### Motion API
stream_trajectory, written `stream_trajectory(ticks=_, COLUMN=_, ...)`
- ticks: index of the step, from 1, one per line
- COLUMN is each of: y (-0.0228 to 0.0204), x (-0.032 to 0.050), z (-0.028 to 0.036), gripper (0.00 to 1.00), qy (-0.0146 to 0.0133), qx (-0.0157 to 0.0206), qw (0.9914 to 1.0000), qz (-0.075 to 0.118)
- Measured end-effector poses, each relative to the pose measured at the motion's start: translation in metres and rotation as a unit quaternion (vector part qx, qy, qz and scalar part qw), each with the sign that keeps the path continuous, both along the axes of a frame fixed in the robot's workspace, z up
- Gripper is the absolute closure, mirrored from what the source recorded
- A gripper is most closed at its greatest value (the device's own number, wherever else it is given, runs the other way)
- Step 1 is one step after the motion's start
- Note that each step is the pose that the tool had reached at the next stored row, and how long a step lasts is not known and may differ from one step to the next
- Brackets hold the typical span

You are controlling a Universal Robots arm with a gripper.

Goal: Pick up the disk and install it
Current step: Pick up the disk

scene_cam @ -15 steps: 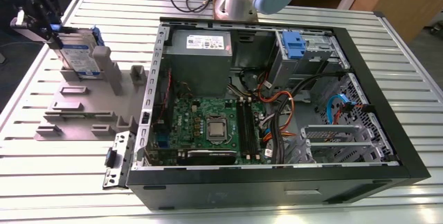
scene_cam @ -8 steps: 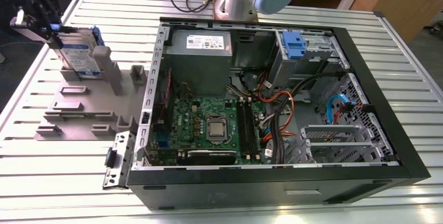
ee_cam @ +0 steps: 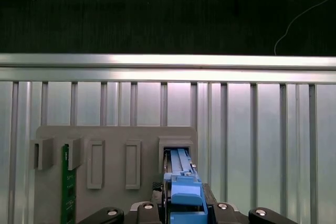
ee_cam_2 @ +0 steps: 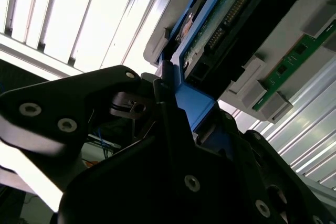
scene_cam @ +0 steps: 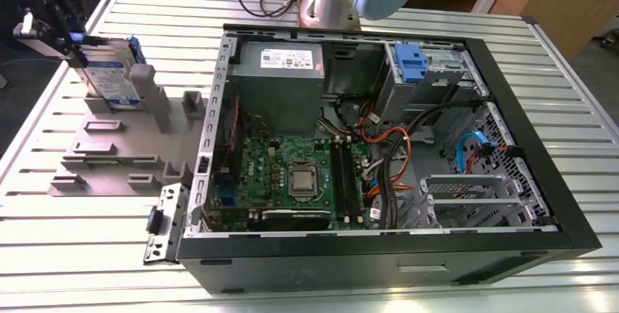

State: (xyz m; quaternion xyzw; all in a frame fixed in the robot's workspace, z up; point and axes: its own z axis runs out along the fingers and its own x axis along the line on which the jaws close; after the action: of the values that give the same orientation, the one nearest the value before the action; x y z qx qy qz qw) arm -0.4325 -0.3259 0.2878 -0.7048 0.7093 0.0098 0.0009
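Claw (ee_cam: 184,208) sits right on the top edge of the disk (ee_cam: 181,182), jaws closed tight either side of its blue rail, so it looks gripped; disk stands on edge in a slot of the grey holder (ee_cam: 121,145), long axis roughly upright and running straight away from the claw down into the slot. Holder rests on the slatted table (ee_cam: 252,129); in the exterior view the open computer case (scene_cam: 367,262) lies right beside it, toward the exterior view's right.
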Motion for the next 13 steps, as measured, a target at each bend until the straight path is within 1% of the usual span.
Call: stream_trajectory(ticks=13, y=0.0000, x=0.0000, z=0.0035, gripper=0.63, qy=-0.0001, qx=0.0000, qw=1.00000, qz=0.000)
